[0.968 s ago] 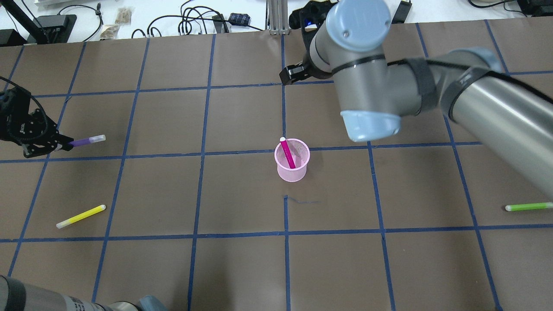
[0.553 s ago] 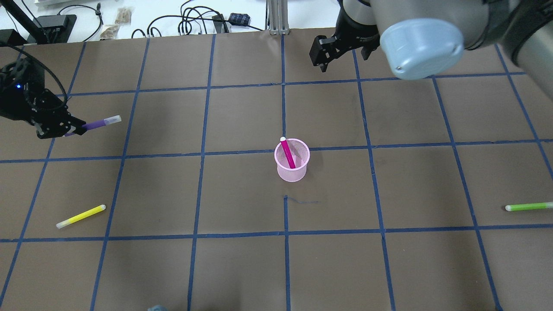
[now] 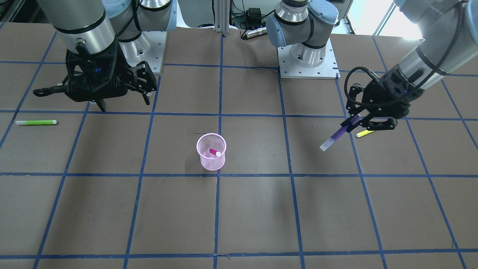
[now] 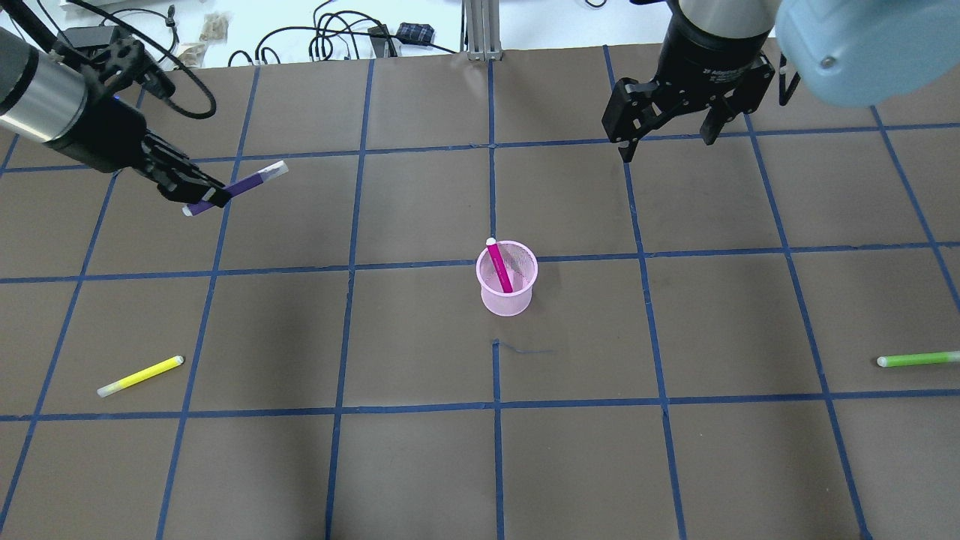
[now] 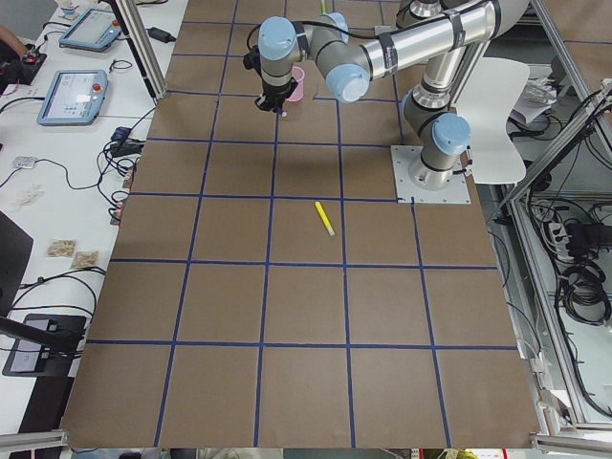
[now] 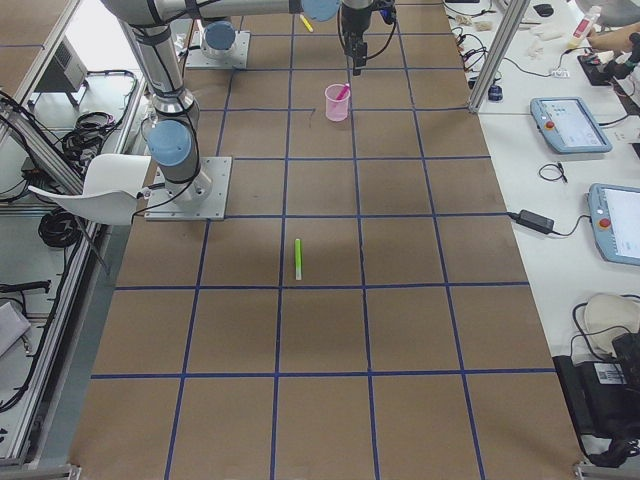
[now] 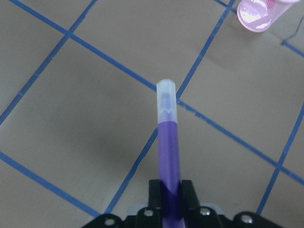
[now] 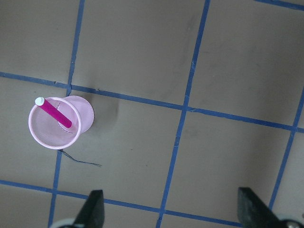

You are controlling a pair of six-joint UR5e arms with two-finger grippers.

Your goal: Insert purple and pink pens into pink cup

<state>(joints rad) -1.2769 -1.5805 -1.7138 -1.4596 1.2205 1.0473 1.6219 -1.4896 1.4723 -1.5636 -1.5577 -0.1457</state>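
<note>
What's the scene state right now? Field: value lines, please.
pink cup: upright, mid-table
pink pen: in the cup, leaning on its rim
purple pen: gripped by the left pincer, above the table, well short of the cup
right pincer: open, empty, away from the cup
yellow pen: lying on the table, robot's left side
green pen: lying on the table, robot's right side
left to do: purple pen into cup

No text can be read: the white lettering (image 4: 721, 73) on the right gripper's (image 4: 666, 148) black body, upper right of the overhead view, is too small.
</note>
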